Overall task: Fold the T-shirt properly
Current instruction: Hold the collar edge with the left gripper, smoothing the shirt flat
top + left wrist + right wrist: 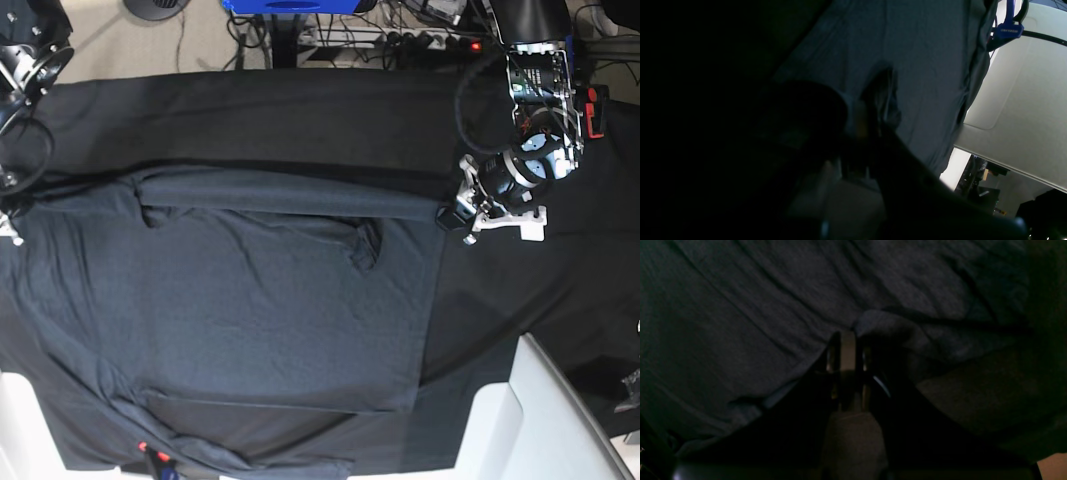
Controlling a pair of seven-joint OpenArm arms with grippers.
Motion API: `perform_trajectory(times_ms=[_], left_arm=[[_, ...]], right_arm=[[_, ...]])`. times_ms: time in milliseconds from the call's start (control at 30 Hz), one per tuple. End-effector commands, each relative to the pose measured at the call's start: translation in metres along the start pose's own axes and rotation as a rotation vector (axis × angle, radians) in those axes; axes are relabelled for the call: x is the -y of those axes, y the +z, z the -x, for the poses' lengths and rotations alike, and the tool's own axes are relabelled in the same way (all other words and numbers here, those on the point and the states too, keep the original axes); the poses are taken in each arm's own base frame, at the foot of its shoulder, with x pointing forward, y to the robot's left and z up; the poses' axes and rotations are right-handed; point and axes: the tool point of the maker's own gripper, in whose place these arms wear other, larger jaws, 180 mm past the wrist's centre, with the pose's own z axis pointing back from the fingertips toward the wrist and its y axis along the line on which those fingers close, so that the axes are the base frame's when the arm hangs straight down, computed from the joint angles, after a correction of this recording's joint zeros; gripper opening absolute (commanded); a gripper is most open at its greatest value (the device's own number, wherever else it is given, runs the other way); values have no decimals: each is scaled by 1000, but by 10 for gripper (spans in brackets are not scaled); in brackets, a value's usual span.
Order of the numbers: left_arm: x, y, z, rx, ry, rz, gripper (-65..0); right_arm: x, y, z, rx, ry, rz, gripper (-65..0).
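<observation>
The dark charcoal T-shirt [250, 310] lies spread over most of the table, with a long strip along its far edge folded over. My left gripper [447, 214] sits at the right end of that folded strip. In the left wrist view the left gripper [873, 96] is shut, with the T-shirt [923, 50] bunched at its fingertips. My right gripper [10, 232] is at the shirt's far left edge. Seen from the right wrist, the right gripper [847, 336] is shut on a puckered fold of the T-shirt [756, 306], and creases run toward its tips.
A black cloth [300, 120] covers the table under the shirt. White panels stand at the near right [560, 420] and near left [20, 420]. A small clamp with red tips [150, 455] sits at the near edge. Cables and gear lie behind the table.
</observation>
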Motion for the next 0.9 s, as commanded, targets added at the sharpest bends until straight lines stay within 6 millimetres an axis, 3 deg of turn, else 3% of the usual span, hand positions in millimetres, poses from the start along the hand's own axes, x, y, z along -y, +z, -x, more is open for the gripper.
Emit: perform_trajectory(times_ms=[0,333,867], left_arm=[[11,2,-9,20,-14,31,-650],[-7,-3,-2,-6,27,-5,-650],[1,-6,-7,1,20,9,-650]], right_arm=[[-1,8,-20,47,4,-3,-650],[-4,-1,-10,5,-11,-14,-650],[-16,-6,-6,-14,68,-5,-650]])
